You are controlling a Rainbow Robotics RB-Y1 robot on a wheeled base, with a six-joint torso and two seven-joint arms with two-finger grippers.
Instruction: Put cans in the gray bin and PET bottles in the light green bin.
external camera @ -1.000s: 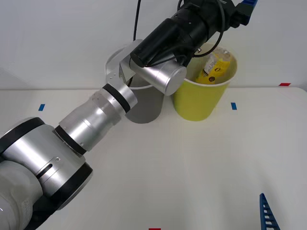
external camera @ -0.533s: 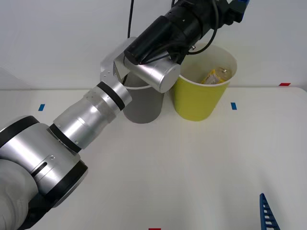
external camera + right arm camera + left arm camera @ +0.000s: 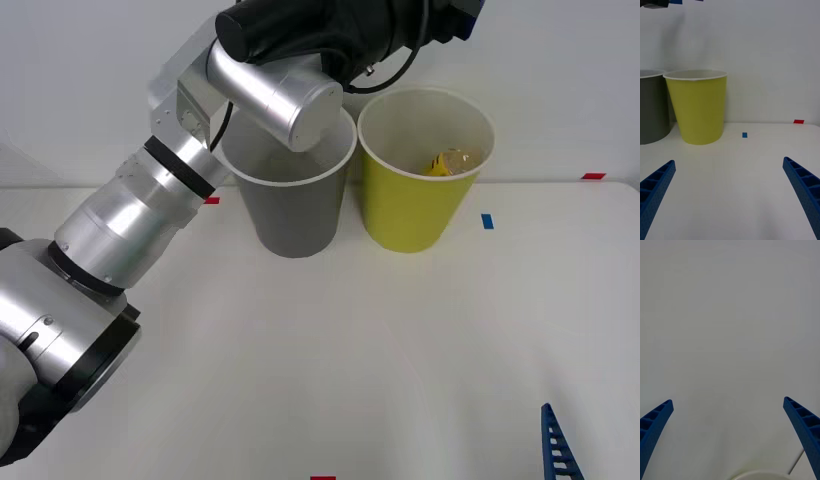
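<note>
Nearest the robot, the right gripper (image 3: 729,198) sits well above the table (image 3: 380,350), fingers spread wide w/ nothing between them; one blue finger tip (image 3: 556,445) pokes up at the near right edge in the front view. Ahead of it, well apart, stands the light green bin (image 3: 698,107), upright, w/ the gray bin (image 3: 653,107) just beside it on the robot's left; the two look to be touching or nearly so at the rims. Small blue tape mark (image 3: 745,135) on the table just right of the green bin, red one (image 3: 798,121) farther right by the wall. In the front view the bottle (image 3: 455,162) lies inside the light green bin (image 3: 415,205), tilted against the far-right inner wall, prob. on its side; cap not clear. Gray bin (image 3: 295,210) pale inside. Left arm reaches up and over the gray bin; left gripper (image 3: 729,438) is high above the bins, fingers wide apart and holding nothing, facing the wall, bottle down below it in the bin.
</note>
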